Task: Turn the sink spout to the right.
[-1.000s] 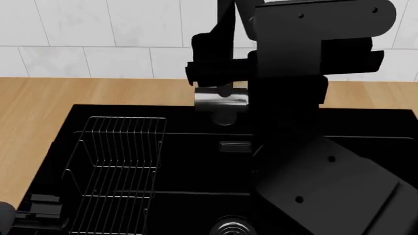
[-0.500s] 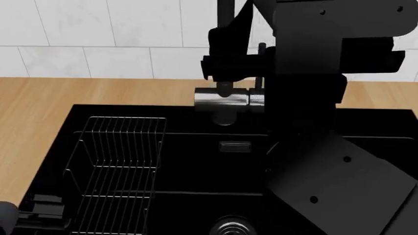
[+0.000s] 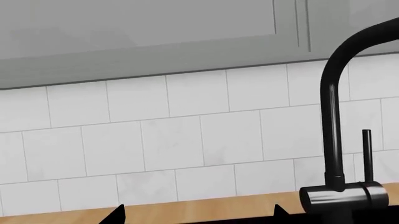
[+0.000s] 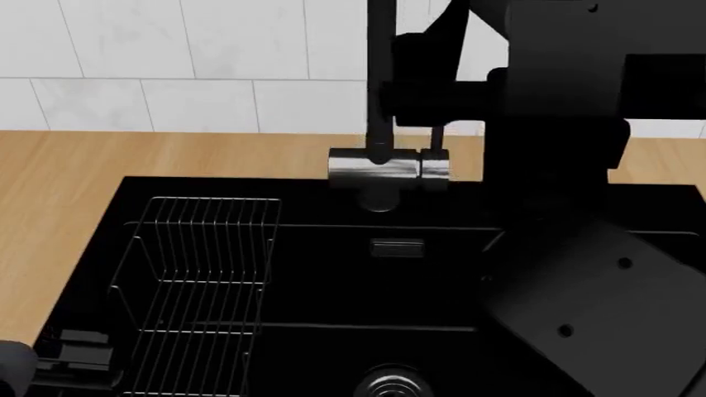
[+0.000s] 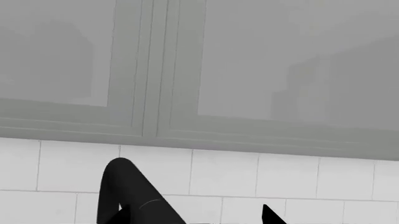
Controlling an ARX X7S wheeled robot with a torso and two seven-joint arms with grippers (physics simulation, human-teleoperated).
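The sink spout (image 4: 381, 74) is a thick black tube rising from a chrome cylinder (image 4: 375, 165) behind the black sink (image 4: 221, 188). A thinner lever rod (image 4: 438, 137) stands just right of it. My right gripper (image 4: 411, 91) is up beside the spout on its right side. In the right wrist view the right gripper (image 5: 193, 217) is open, and the spout's curved top (image 5: 128, 191) lies against one fingertip (image 5: 118, 212). My left gripper (image 3: 197, 219) is open and empty, and its view shows the spout (image 3: 330, 116) well off to one side.
A wire rack (image 4: 198, 281) stands in the sink's left half, with the drain (image 4: 388, 385) and the overflow slot (image 4: 398, 247) in the middle. My right arm (image 4: 574, 248) hides the sink's right side. A wooden counter (image 4: 66, 190) and a tiled wall (image 4: 165, 50) surround the sink.
My right arm and gripper have moved to the right, from over the spout across to its right. The lever rod has come into view. The left arm stays still.
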